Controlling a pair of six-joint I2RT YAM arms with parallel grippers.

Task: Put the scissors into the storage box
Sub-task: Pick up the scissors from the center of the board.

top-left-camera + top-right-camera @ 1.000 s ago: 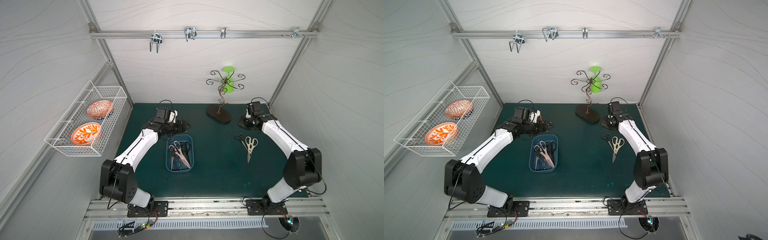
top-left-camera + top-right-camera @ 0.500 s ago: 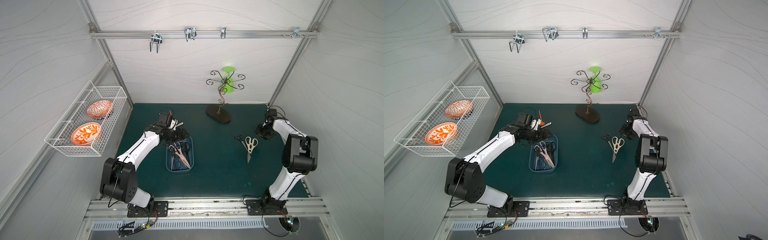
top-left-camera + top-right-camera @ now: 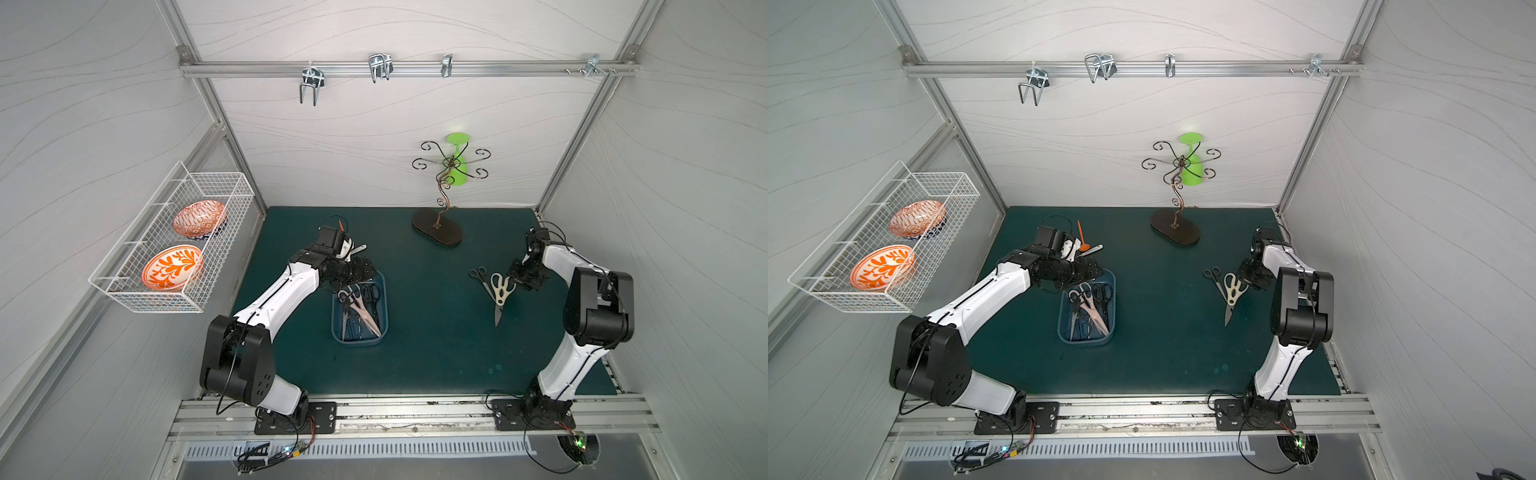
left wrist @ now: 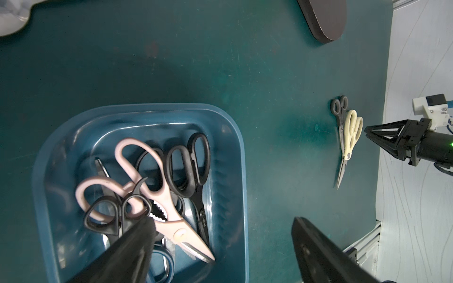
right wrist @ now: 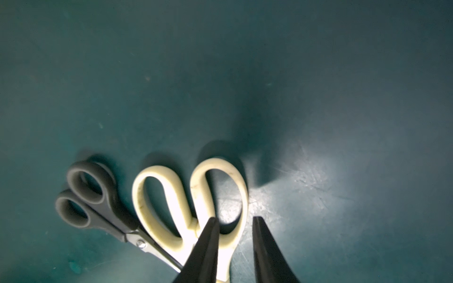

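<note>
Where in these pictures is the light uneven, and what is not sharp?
Right wrist view: strong glare on the green mat beside the cream-white scissors, whose handles look washed out; dark corners; the fingers of the right hand are soft. Left wrist view: the fingers of the left hand are blurred, the pink-handled scissors in the storage box sharp. Both top views: even light.

1. Storage box (image 4: 241,171): shallow blue tub with rounded corners on the desk (image 3: 436,353), holding a pink-handled pair (image 4: 147,196) piled over several black-handled pairs (image 4: 193,166).
2. Cream-white pair (image 3: 500,293): closed, flat on the desk, well apart from the box.
3. Small black pair (image 3: 484,282): closed, touching the cream one.
</note>
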